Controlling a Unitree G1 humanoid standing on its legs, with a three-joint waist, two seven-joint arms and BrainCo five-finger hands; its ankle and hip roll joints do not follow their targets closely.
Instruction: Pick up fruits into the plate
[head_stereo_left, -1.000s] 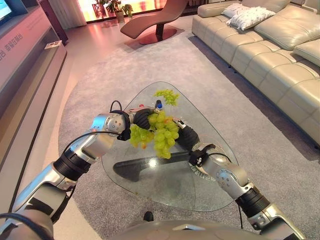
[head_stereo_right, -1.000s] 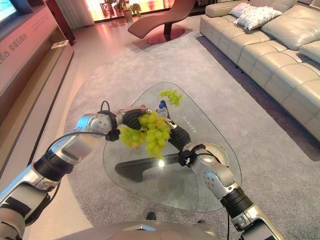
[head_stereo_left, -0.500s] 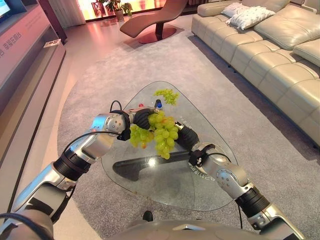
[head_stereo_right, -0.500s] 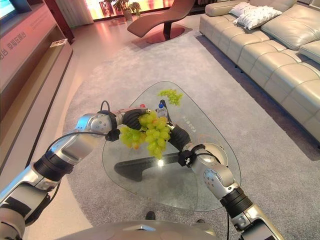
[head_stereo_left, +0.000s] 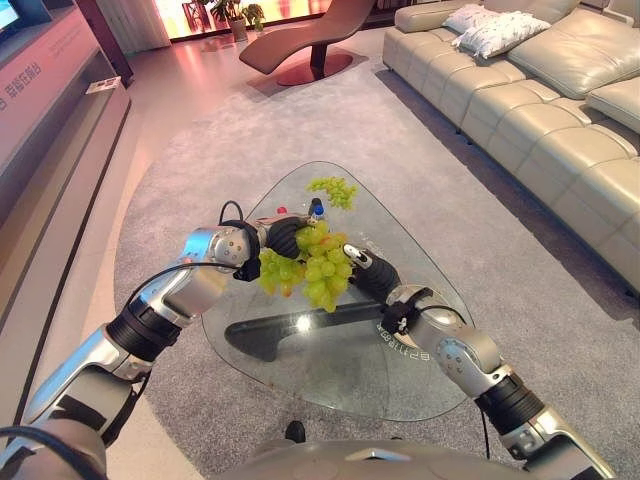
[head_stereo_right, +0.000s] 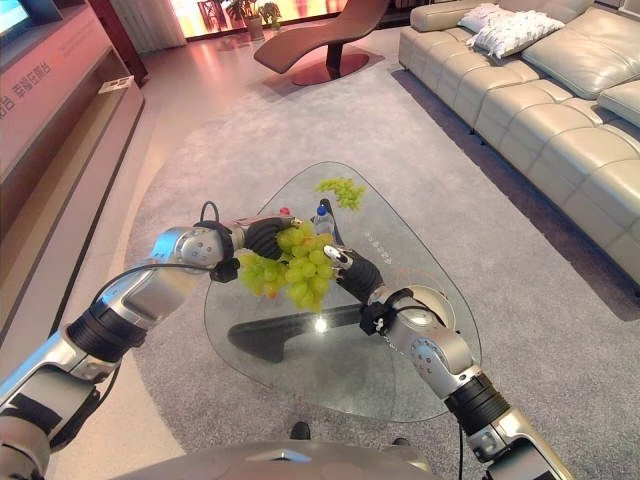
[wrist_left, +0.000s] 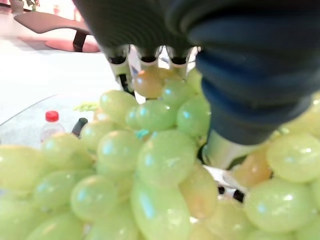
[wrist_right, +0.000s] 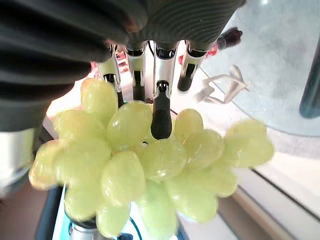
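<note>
Only the left hand clasps the green grape bunch, which hides most fingers.

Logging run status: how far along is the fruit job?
Nothing looks placed yet, and I can make out a plate. In hand: a bunch of green grapes, lifted above the glass table in the left hand. Left: a second bunch lies at the table's far end.
</note>
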